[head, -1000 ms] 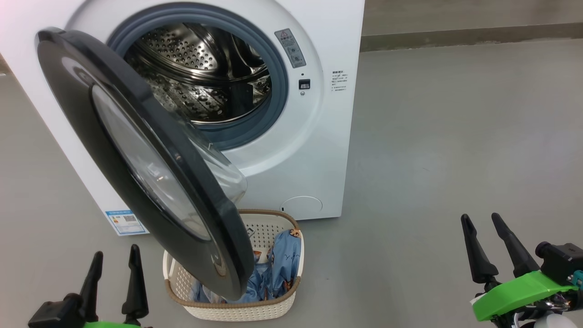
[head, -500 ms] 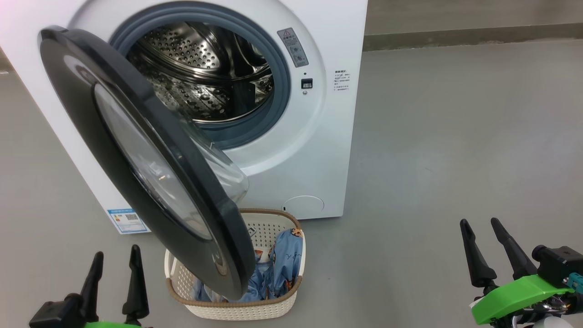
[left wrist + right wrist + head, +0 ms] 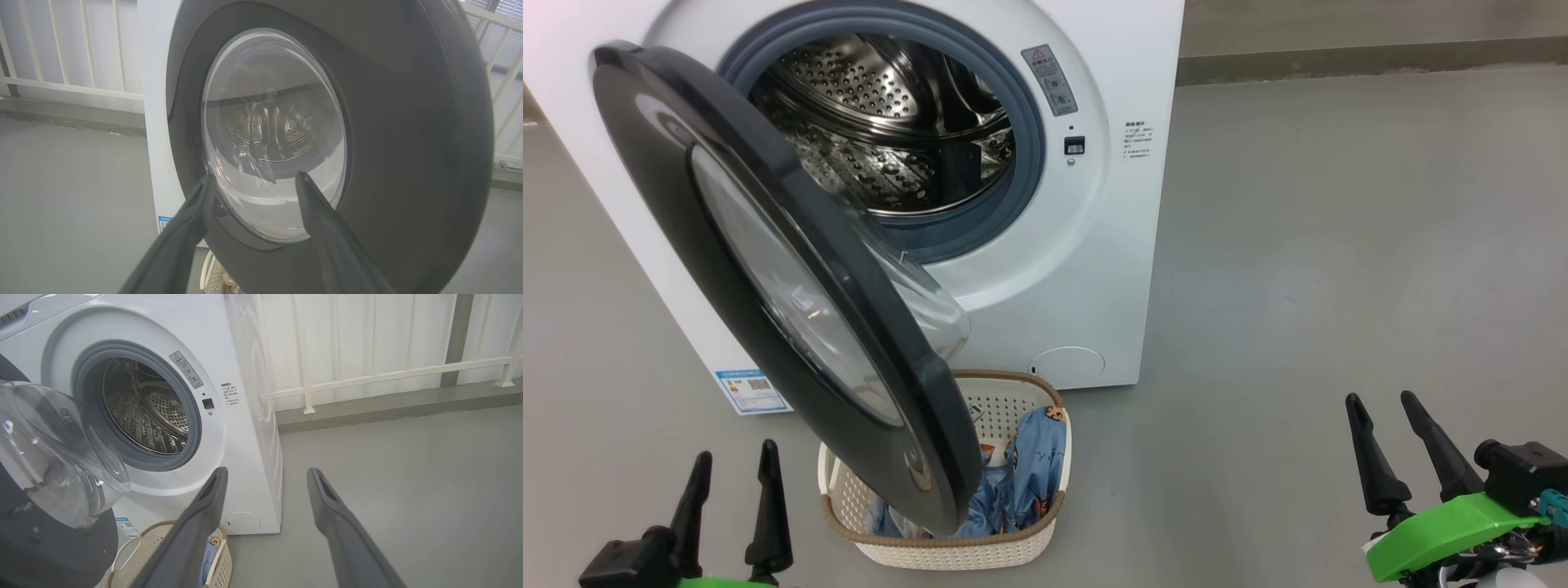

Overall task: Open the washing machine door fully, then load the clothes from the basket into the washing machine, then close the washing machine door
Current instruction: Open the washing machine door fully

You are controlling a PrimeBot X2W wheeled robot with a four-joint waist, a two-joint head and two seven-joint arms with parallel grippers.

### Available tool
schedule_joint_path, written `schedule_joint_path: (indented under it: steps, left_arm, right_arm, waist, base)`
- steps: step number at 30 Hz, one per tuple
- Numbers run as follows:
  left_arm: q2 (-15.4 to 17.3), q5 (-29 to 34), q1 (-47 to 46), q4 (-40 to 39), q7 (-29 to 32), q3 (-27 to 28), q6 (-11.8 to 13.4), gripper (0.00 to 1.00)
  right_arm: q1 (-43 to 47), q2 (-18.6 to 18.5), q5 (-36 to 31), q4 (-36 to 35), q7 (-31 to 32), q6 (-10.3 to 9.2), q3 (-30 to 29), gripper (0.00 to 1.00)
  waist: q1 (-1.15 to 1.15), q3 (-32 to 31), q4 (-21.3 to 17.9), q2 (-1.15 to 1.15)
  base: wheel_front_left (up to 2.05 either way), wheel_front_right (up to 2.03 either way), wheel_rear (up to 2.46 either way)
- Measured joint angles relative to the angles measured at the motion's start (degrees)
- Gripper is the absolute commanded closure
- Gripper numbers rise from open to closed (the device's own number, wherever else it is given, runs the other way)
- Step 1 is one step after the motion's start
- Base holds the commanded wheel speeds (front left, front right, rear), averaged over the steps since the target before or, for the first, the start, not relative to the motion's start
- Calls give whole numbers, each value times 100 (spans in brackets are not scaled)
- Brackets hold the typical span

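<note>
Two empty grippers wait low in front of the big white boxy front-loading washing machine. The left gripper has its long dark fingers spread apart and grasps nothing. In its wrist view it faces the outer side of the door without touching it. The right gripper is likewise released and hangs well off to the right over the bare grey floor.

The large round washing machine door with a glossy black rim and bulging clear glass bowl stands swung out on its left-hand hinge, angled towards the robot. The perforated steel drum is exposed and looks empty.

The small cream-white perforated plastic basket with a brown woven-look rim sits on the floor just in front of the machine. The light-blue bear-print clothes are piled inside it. In the head view the door's lower edge hides the basket's left part.

The door seems only partly open, so the opening step is probably not yet finished. Swinging it wider would likely clear the reach down to the clothes. The left gripper is nearer the door and looks placed for that. The right gripper's spot off to the side keeps it out of the door's path and free for the basket.
</note>
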Motion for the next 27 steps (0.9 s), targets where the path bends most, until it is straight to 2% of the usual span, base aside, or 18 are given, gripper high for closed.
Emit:
schedule_joint_path:
  steps: [11,12,13,14,17,18,27]
  left_arm:
    - [60,-16,0,20,-2,-27,1,0]
    - [62,-16,0,24,-3,-29,1,3]
    - [62,-16,0,29,-9,-32,1,15]
    - [63,-18,0,33,-9,-34,1,38]
    - [65,-34,-1,36,-9,-43,0,97]
    - [66,-54,-1,37,-10,-45,0,100]
    - [70,-59,-2,-46,-82,-56,-3,100]
  right_arm:
    - [-2,24,0,31,0,0,2,0]
    - [-2,25,0,37,0,0,2,0]
    - [-2,26,0,41,0,0,2,0]
    - [-2,29,0,43,0,0,2,0]
    - [-3,44,0,43,0,0,3,0]
    - [-3,46,0,43,0,0,3,0]
    - [-3,49,-42,62,0,0,2,0]
  waist:
    - [0,3,-2,0]
    - [0,2,-2,0]
    - [0,1,-1,0]
    - [0,0,0,0]
    - [0,-3,1,0]
    - [0,-4,2,0]
    - [0,-8,10,0]
  base:
    - [0,0,0]
    - [0,0,0]
    - [0,0,0]
    - [0,0,0]
    - [0,0,0]
    - [0,0,0]
    - [0,0,0]
